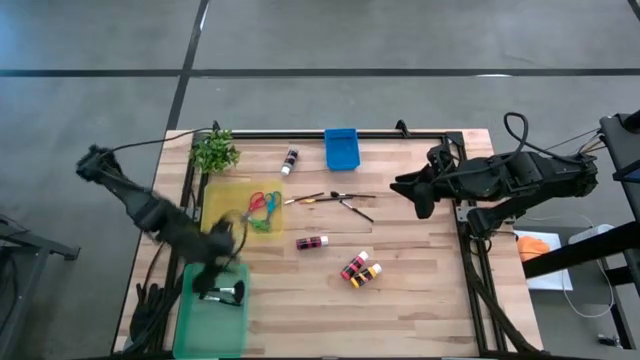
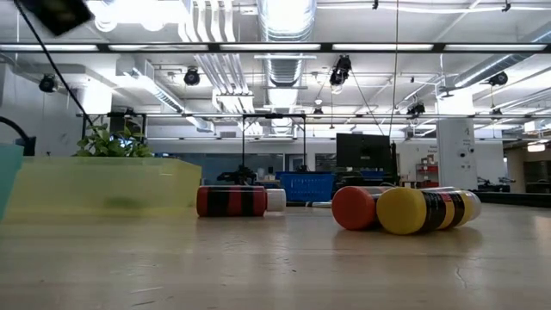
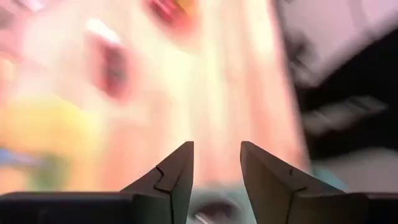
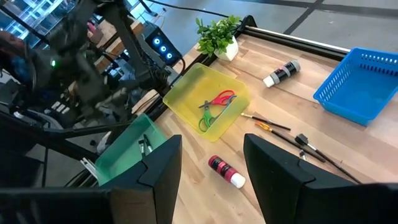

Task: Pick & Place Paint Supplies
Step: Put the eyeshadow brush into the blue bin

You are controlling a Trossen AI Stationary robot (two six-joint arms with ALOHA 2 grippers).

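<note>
my left gripper [image 1: 222, 285] hangs over the translucent green plastic bin [image 1: 212, 322] at the near left corner of the pale wooden table [image 1: 420, 290], its two dark fingers [image 3: 177, 177] parted with nothing between them; a thin dark paintbrush [image 1: 225, 293] lies in that bin below it. my right gripper [image 1: 402, 187] waits over the far right part of the table, its fingers spread apart and empty. just beyond the green bin sits the translucent yellow plastic tray [image 1: 215, 200], holding the red-handled scissors [image 1: 262, 201] and the green-handled scissors [image 1: 263, 221] side by side. a small green potted plant [image 1: 214, 152] stands at the far left corner, a black paint bottle with a white cap [image 1: 290, 160] lies right of it, and a blue plastic mesh basket [image 1: 342, 149] sits at the far edge. several thin dark paintbrushes [image 1: 340, 200] lie scattered mid-table. nearer, a red paint bottle with a white cap [image 1: 312, 242] lies alone, and further right a second red bottle [image 1: 354, 266] and a yellow bottle [image 1: 366, 275] lie touching.
</note>
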